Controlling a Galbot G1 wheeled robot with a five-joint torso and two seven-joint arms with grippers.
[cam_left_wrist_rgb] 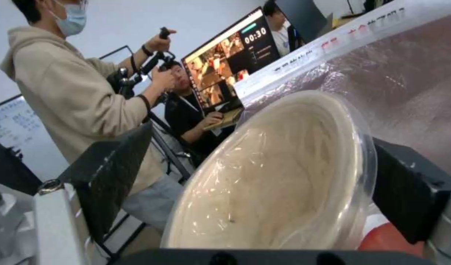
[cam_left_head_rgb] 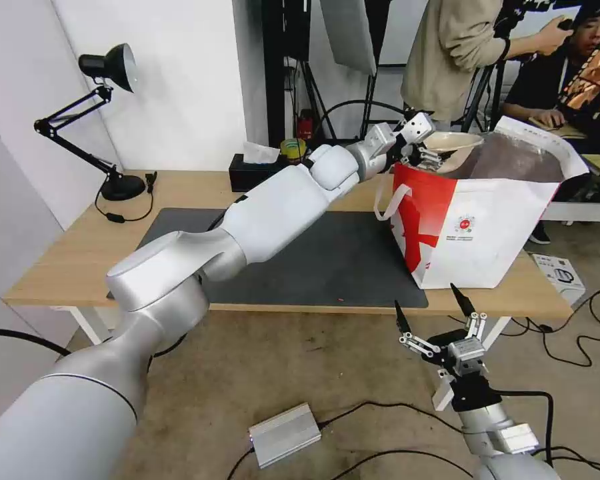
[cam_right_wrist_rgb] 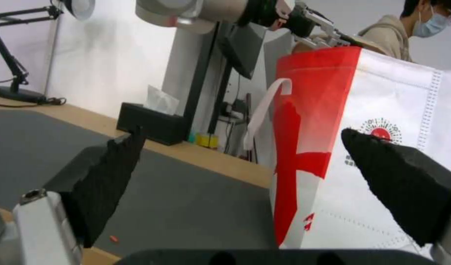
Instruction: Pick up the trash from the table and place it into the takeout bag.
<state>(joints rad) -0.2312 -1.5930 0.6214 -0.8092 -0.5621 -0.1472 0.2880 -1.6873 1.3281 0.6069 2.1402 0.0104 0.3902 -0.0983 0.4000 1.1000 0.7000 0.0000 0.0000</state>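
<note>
Now L gripper [cam_left_head_rgb: 428, 152] open around beige bowl [cam_left_head_rgb: 451, 144] tilted over takeout bag [cam_left_head_rgb: 487, 227] mouth

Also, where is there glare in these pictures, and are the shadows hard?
Left wrist view: glints on the clear film over the shallow beige bowl between the open fingers of the left claw, and sheen on the foil lining of the takeout bag. Head view: no hard shadows on the table; the right claw hangs open before it.

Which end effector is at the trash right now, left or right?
The left end effector, raised over the takeout bag's open mouth, is open around the shallow beige bowl. The right end effector hangs open and empty above the table's front edge.
</note>
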